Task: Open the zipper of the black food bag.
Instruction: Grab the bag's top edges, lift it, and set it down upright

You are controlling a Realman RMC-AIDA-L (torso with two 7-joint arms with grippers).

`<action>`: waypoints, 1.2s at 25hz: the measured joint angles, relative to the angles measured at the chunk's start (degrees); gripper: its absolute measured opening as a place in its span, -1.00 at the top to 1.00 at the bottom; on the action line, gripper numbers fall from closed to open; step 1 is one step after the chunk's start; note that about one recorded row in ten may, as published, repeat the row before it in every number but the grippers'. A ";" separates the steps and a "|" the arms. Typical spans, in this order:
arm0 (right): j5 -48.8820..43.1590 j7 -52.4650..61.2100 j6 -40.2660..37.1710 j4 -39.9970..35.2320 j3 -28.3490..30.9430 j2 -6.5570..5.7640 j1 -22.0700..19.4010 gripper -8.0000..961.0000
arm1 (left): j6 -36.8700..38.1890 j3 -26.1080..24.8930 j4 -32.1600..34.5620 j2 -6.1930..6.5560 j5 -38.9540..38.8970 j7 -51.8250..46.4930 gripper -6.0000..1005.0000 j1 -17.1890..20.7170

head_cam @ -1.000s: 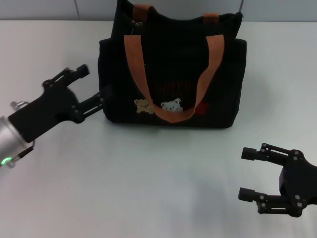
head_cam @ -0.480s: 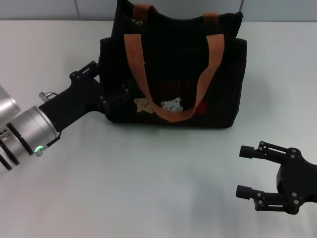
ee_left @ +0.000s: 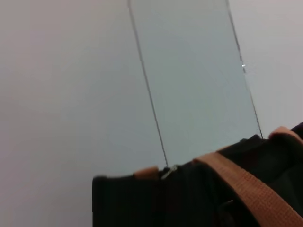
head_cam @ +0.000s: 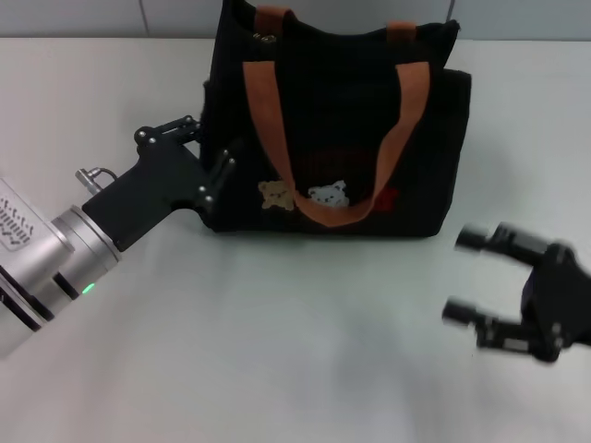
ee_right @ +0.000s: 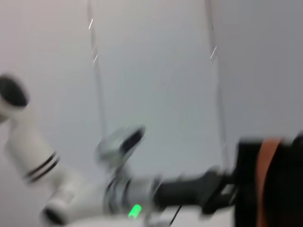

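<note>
The black food bag (head_cam: 351,138) stands upright at the back middle of the table, its bear pictures (head_cam: 305,196) facing me. Two orange-brown straps hang down its front. The zipper runs along the top rim, and its small metal pull (head_cam: 268,39) sits near the left end; the same zipper pull (ee_left: 169,170) shows in the left wrist view. My left gripper (head_cam: 212,143) is open, with its fingertips against the bag's left side wall, well below the rim. Open and holding nothing, my right gripper (head_cam: 459,277) hovers off the bag's front right corner.
The white table (head_cam: 277,351) spreads out in front of the bag. A pale wall with seams (ee_left: 147,85) rises just behind it. In the right wrist view my left arm (ee_right: 132,198) reaches across to the bag (ee_right: 279,184).
My left gripper has pushed in against the bag's left side, and the bag has shifted a little to the right. My right gripper has risen slightly toward the bag.
</note>
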 joint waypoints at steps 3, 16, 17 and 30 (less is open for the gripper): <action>12.05 -5.35 0.18 4.85 0.05 0.09 -0.93 -0.73 | 1.64 -1.15 -0.89 -0.01 0.00 4.76 0.10 -0.04; 46.00 -27.56 9.61 23.42 0.08 0.38 8.52 -0.73 | 8.55 -1.81 -1.44 0.08 0.39 17.88 0.78 -1.18; 46.05 -28.18 12.00 23.82 0.07 0.48 11.36 -0.73 | 8.81 -1.71 -1.67 0.08 0.42 19.16 0.78 -1.31; 38.32 -30.24 29.93 29.29 -3.51 0.47 13.30 -0.73 | 14.06 -1.46 -1.04 0.15 1.23 22.59 0.78 -2.62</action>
